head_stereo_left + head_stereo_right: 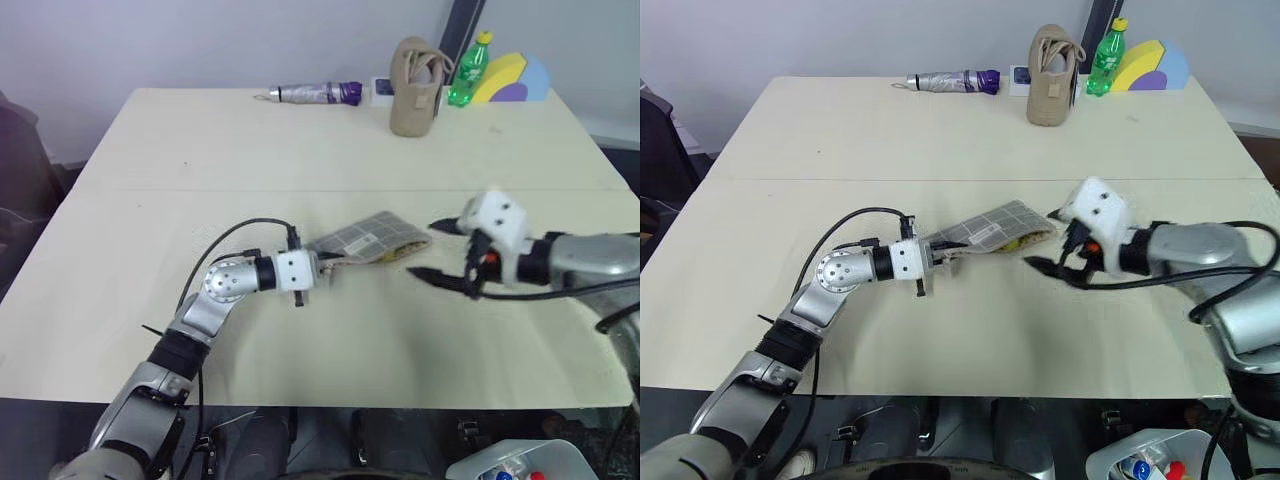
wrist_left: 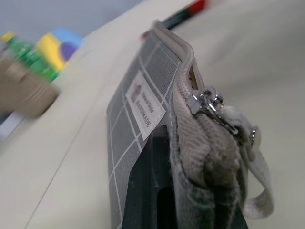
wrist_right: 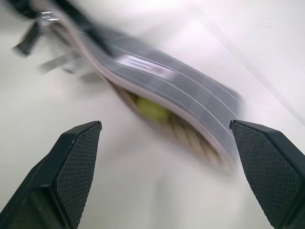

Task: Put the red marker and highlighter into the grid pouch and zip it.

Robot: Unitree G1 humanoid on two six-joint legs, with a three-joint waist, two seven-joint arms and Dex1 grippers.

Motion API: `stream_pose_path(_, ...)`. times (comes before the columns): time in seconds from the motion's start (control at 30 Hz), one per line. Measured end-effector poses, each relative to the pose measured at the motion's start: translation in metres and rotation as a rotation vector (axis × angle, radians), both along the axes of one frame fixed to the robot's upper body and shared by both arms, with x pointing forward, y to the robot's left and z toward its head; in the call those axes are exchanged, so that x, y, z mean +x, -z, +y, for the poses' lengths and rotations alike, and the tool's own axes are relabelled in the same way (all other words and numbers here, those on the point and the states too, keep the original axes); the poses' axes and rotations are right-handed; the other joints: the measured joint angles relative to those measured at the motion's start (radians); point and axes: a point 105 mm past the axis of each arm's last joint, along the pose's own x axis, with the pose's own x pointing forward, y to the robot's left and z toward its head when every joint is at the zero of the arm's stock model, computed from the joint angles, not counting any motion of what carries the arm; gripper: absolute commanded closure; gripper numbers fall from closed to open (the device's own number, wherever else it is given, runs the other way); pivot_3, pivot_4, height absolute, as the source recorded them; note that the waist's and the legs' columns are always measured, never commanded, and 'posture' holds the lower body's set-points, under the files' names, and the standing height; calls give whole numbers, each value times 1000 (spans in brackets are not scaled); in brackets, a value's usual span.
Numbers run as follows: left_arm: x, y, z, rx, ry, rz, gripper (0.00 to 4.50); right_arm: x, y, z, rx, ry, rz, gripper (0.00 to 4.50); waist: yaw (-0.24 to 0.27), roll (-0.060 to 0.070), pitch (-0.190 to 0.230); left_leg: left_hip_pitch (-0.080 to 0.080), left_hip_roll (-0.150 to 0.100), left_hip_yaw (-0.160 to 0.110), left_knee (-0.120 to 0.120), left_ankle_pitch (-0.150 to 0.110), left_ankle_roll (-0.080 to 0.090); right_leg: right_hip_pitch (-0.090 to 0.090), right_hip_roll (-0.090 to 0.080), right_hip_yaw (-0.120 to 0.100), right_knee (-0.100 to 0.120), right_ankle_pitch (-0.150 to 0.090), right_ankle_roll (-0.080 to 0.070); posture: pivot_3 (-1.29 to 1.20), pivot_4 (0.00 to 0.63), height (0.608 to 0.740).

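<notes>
The grey grid pouch [image 1: 370,240] lies in the middle of the table, its zipper end raised in my left gripper [image 1: 325,262], which is shut on that end by the cord pull [image 2: 252,191]. The pouch's mouth gapes toward the right, and the yellow highlighter [image 3: 150,107] sits inside it. My right gripper [image 1: 421,248] hovers just off that open end, its fingers [image 3: 78,167] spread wide with nothing between them. The red marker [image 2: 183,14] shows past the pouch's far end; I cannot tell whether it lies in the pouch or on the table.
Along the table's back edge lie a folded umbrella [image 1: 310,93], an upright beige shoe [image 1: 415,88], a green bottle [image 1: 467,68] and a yellow, purple and blue shape [image 1: 510,80]. A clear bin [image 1: 520,465] stands below the table's front right corner.
</notes>
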Motion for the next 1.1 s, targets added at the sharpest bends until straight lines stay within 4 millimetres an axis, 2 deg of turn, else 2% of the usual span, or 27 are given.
stream_pose_path(0.2, 18, -11, 8, -130, -177, 58, 4500, 25, 39, -88, -51, 438, 69, 32, -3, 0, 0, 1, 0, 1, 0, 0, 0, 0, 0, 1, 1, 0, 0, 0, 150, 740)
stream_pose_path(0.27, 19, -11, 7, -147, -203, 71, 4500, 33, 50, -110, -25, 577, 73, 32, -6, 0, 0, 1, 0, 2, -1, 0, 0, 0, 0, 1, 1, 0, 0, 0, 150, 740)
stream_pose_path(0.43, 18, -10, 6, -159, -217, 83, 4500, 42, 77, -129, 51, 738, 101, 32, -4, 1, 0, 1, 0, 2, 0, 0, 0, 0, 0, 2, 2, 0, 0, 0, 150, 740)
stream_pose_path(0.5, 17, -10, 6, -160, -220, 87, 4500, 44, 77, -135, 85, 782, 101, 556, -2, 1, 0, 2, 0, 2, 0, 0, 0, 0, 0, 2, 2, 0, 0, 0, 150, 740)
stream_pose_path(0.53, 17, -10, 6, -160, -221, 88, 4500, 44, 78, -137, 114, 798, 105, 893, -2, 1, 0, 2, 0, 2, 0, 0, 0, 0, 0, 2, 2, 0, 0, 0, 150, 740)
stream_pose_path(0.73, 17, -11, 6, -162, -221, 89, 4500, 45, 81, -131, 178, 786, 126, 4053, -2, 1, -1, 2, 0, 2, 0, 0, 0, 0, 0, 2, 2, 0, 0, 0, 150, 740)
stream_pose_path(0.87, 17, -10, 6, -156, -213, 91, 4500, 42, 70, -119, 133, 702, 78, 4151, -2, 1, 0, 1, 0, 2, 0, 0, 0, 0, 0, 2, 2, 0, 0, 0, 150, 740)
stream_pose_path(1.1, 16, -10, 4, -151, -196, 94, 4500, 33, 14, -55, 19, 331, -88, 4151, -2, 1, 0, 1, 0, 2, 0, 0, 0, 0, 0, 1, 1, 0, 0, 0, 150, 740)
